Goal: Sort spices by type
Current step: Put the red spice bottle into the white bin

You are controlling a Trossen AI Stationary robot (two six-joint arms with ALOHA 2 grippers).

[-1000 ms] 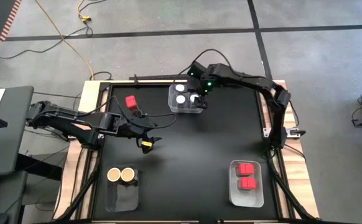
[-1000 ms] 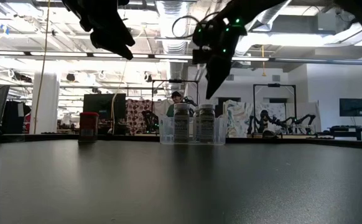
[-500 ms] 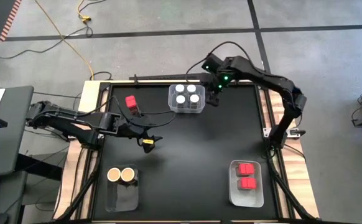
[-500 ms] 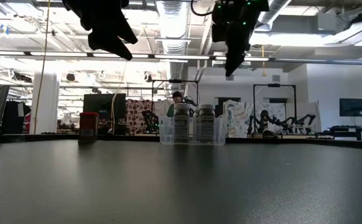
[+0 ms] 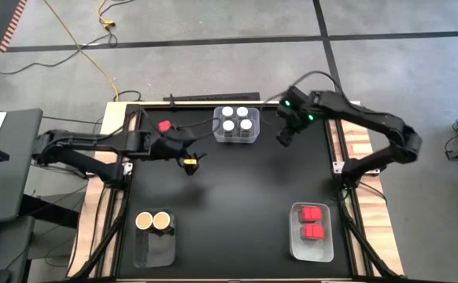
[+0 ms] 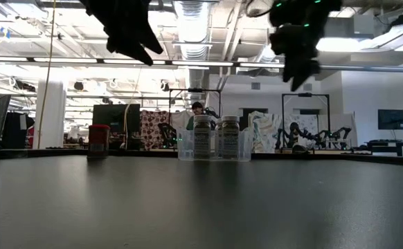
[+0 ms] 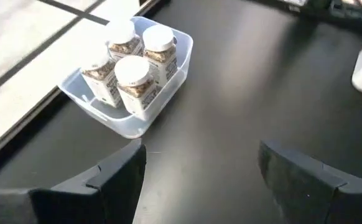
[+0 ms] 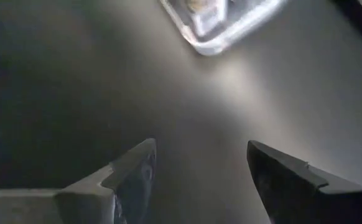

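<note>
While the left gripper (image 5: 190, 163) reaches from the table's (image 5: 237, 189) left edge, released beside a red box (image 5: 165, 126), the right gripper (image 5: 285, 135) hangs released near four white-lidded jars (image 5: 237, 119) at the far edge. Level, both hover high. Wrist views show spread, empty fingers (image 7: 116, 177).

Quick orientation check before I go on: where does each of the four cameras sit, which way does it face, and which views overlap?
High view: above the table, looking straight down; both arms, left gripper, right gripper.
Low view: at tabletop height, looking level toward the room; both arms enter from above.
Left wrist view: on the left arm, facing the bin of white-lid jars; its open fingers show.
Right wrist view: on the right arm, facing down at the table; open fingers.
Shared: that bin appears in the high, low and left wrist views.
</note>
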